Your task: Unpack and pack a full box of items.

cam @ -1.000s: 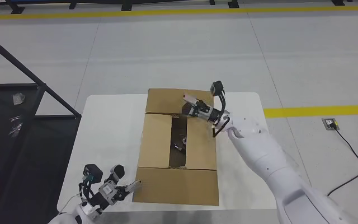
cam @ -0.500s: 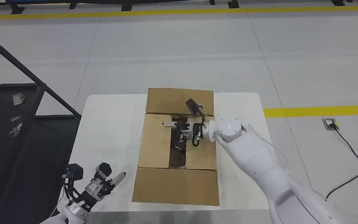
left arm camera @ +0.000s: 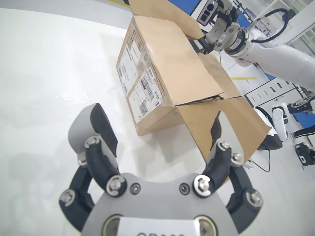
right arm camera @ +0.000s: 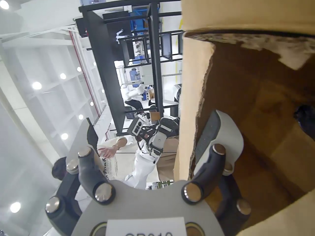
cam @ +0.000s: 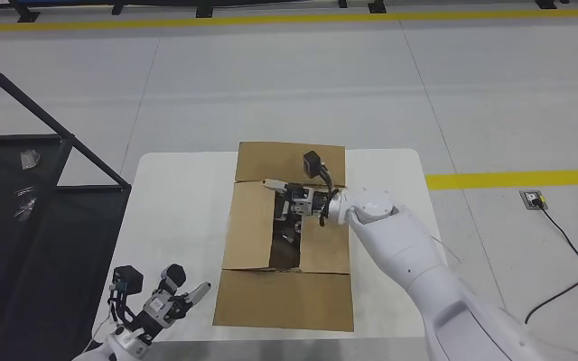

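Cardboard is most of what we're looking at: the box sits mid-table, lid flaps half open with a slot down the middle. The right arm bends in across the box from the robot's right, and the right gripper sits turned sideways at the far end of that slot.

Its own wrist view gives us what the top view can't. The fingers are spread wide and straddle the edge of the left flap, with one finger inside the box and the other out in the open air, so nothing is pinched. It also catches a dark something deep inside, and we can't tell what it is.

The left gripper hangs low over the table's near left corner, just beside the box's near flap, fingers apart with nothing between them. From that wrist we also get the box's side wall with its stickers.
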{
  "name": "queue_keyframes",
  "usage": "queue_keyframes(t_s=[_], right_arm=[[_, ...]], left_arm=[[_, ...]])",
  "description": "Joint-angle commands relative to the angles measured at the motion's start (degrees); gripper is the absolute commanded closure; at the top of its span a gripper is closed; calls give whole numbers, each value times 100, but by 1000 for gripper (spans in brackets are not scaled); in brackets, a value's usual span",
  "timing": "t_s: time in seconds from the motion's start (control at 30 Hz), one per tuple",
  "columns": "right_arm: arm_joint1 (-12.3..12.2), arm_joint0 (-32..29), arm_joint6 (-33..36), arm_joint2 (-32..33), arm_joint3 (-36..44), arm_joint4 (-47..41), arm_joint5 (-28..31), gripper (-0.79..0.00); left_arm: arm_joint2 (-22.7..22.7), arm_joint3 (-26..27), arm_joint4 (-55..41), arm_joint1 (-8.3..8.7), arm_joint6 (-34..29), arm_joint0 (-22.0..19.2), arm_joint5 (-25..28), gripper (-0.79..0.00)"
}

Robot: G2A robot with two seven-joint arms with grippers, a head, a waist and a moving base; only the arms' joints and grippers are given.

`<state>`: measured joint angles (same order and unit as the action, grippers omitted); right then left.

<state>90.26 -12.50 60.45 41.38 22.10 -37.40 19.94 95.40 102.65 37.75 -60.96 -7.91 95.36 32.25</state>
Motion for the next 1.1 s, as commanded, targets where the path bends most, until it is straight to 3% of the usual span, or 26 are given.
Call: queue_keyframes(t_s=[0.0,0.13,0.27,0.63,0.8,1.07], right_arm=[[23,25,158,64,32,-102,103,-785],[77,59,363,159,121,-249,263,-785],[166,59,148,165,208,-222,387,-785],[435,64,169,170,237,-311,632,-785],[522,68,471,178,187,-311,839,-785],[492,82,858,351,57,-242,1383,-785]], left_arm=[[-60,61,117,0,-101,-59,-59,-785],[-270,252,625,-2,-371,-217,-302,-785],[-536,366,848,-26,-435,-396,-503,-785],[-910,154,157,-99,-892,-1107,-1179,-785],[-751,111,-31,-92,-890,-1189,-1160,-785],[-92,295,308,-43,-481,-732,-1133,-785]])
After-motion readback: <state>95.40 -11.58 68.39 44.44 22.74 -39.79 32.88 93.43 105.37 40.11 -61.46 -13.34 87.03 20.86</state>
